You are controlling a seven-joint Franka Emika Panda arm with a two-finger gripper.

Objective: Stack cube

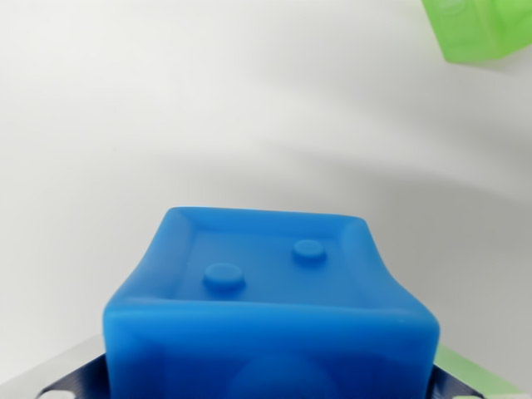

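Observation:
A blue cube fills the lower middle of the wrist view, very close to the camera, its recessed top face showing two round studs. My gripper is shut on the blue cube. One finger's grey and dark pad shows at the cube's lower left, the other at its lower right. The cube's sides look pinched inward. A green cube sits at the wrist view's top right corner, partly cut off by the frame and well apart from the blue cube.
A plain white surface spreads behind both cubes, with soft shadows crossing it.

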